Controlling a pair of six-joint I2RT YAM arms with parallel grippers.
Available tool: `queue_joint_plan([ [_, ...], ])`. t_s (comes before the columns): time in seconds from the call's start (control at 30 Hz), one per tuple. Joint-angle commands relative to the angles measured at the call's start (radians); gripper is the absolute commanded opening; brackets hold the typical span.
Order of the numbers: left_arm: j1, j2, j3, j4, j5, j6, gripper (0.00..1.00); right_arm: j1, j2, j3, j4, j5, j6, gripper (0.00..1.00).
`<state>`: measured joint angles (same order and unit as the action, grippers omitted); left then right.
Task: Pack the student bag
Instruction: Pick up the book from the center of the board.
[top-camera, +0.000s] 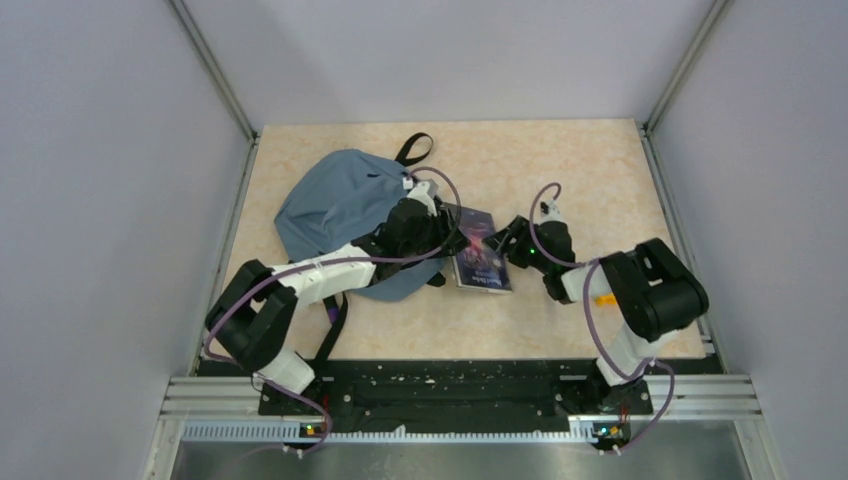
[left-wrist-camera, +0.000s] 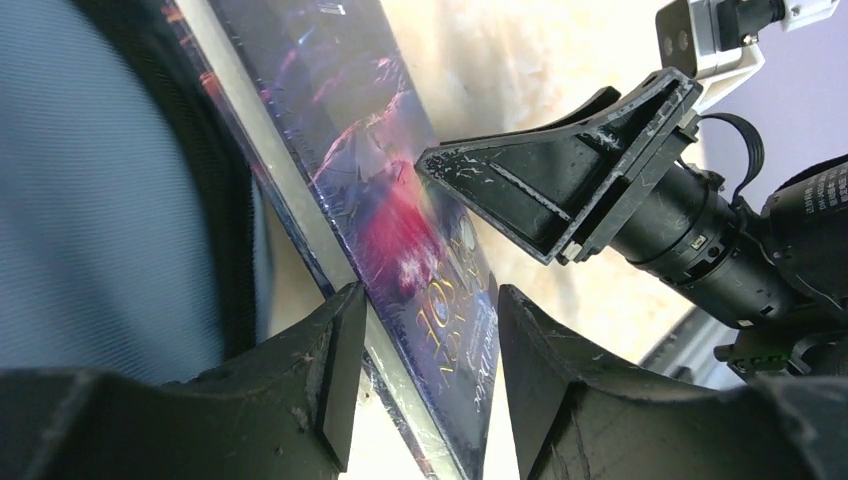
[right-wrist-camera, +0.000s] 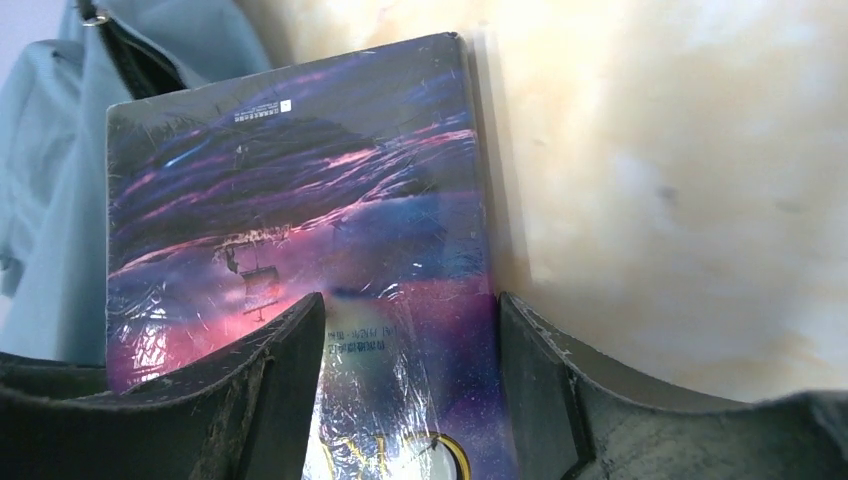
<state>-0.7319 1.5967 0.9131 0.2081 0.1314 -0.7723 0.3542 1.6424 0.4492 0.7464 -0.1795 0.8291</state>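
Note:
The student bag, grey-blue with black straps, lies flat at the table's left centre. It also fills the left of the left wrist view as the bag. A shrink-wrapped book with a purple and pink cover lies just right of it. My left gripper is open and straddles the book's tilted near edge. One of its fingers touches the page side; the other stands clear. My right gripper is open above the book's cover, one finger resting against it.
The bag's black top loop points to the back of the beige table. A black strap trails toward the left arm's base. A small orange thing shows behind the right arm. Grey walls close in on both sides.

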Motion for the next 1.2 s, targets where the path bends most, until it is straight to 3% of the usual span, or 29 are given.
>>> queue_joint_plan([
  [0.0,-0.041,-0.092,0.039,0.006,-0.023,0.070,0.54,0.169,0.145,0.073,0.005,-0.191,0.103,0.58],
  [0.2,-0.003,-0.158,0.031,-0.141,-0.140,0.113,0.55,0.242,0.231,0.155,-0.004,-0.108,0.141,0.57],
  [0.37,0.008,-0.212,0.034,-0.265,-0.284,0.150,0.64,0.256,0.253,0.184,-0.025,-0.090,0.141,0.57],
  [0.6,0.075,-0.193,0.017,-0.234,-0.187,0.077,0.71,0.274,0.252,0.216,-0.074,-0.071,0.112,0.57],
  [1.17,0.075,-0.236,0.050,-0.384,-0.336,0.105,0.75,0.278,0.257,0.221,-0.098,-0.060,0.100,0.56],
])
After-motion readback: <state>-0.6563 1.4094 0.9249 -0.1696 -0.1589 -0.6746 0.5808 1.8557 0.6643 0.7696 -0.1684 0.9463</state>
